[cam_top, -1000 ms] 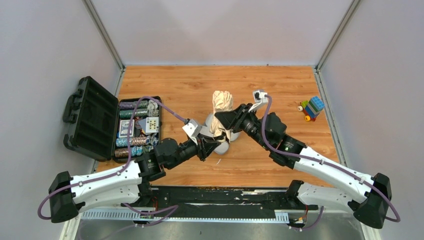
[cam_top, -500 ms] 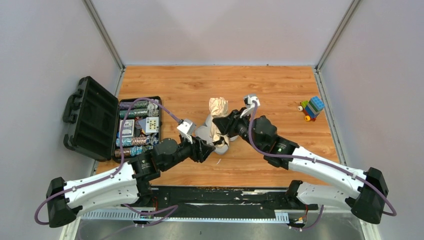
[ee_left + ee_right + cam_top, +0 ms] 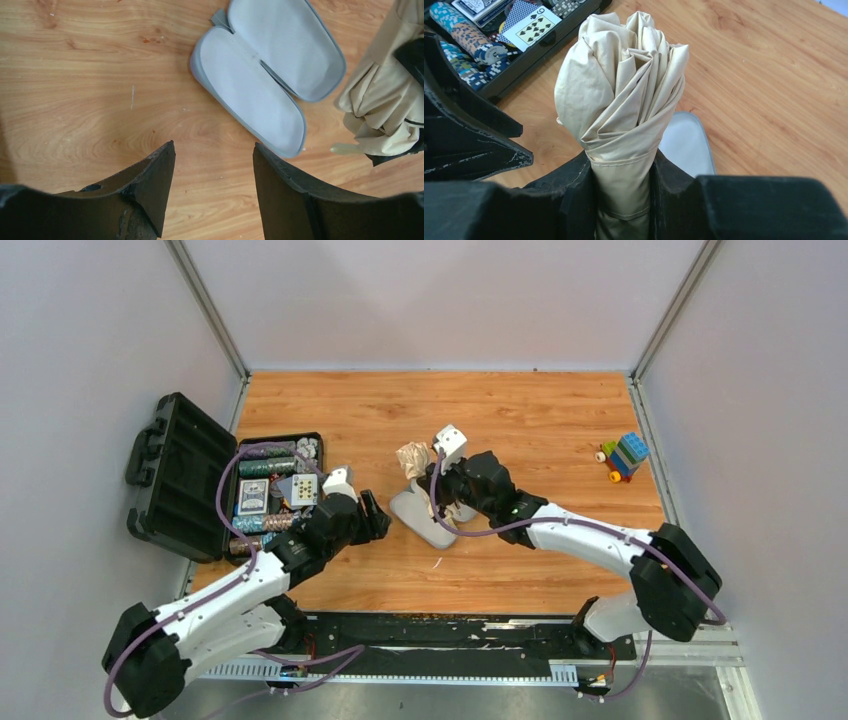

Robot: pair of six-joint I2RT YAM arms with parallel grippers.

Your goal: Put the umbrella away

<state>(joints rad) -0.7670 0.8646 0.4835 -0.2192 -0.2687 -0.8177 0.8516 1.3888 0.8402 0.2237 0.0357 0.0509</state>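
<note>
The beige-tan umbrella (image 3: 413, 458), folded and bunched, is held by my right gripper (image 3: 434, 483), which is shut round its lower part; in the right wrist view the fabric (image 3: 624, 95) stands up from between the pads (image 3: 624, 167). A lilac-grey oval hard case (image 3: 422, 516) lies open flat on the table just below the umbrella. In the left wrist view both its pale halves (image 3: 260, 80) show, with the umbrella (image 3: 385, 95) at the right edge. My left gripper (image 3: 378, 520) is open and empty, left of the case (image 3: 213, 146).
An open black case (image 3: 180, 475) with poker chips and cards (image 3: 272, 492) stands at the left; it also shows in the right wrist view (image 3: 499, 35). A coloured block toy (image 3: 624, 455) sits at the far right. Grey walls close the table in.
My left gripper has let go of the umbrella and drawn back left; the case now lies open flat. My right gripper has carried the umbrella left and lower, over the case.
</note>
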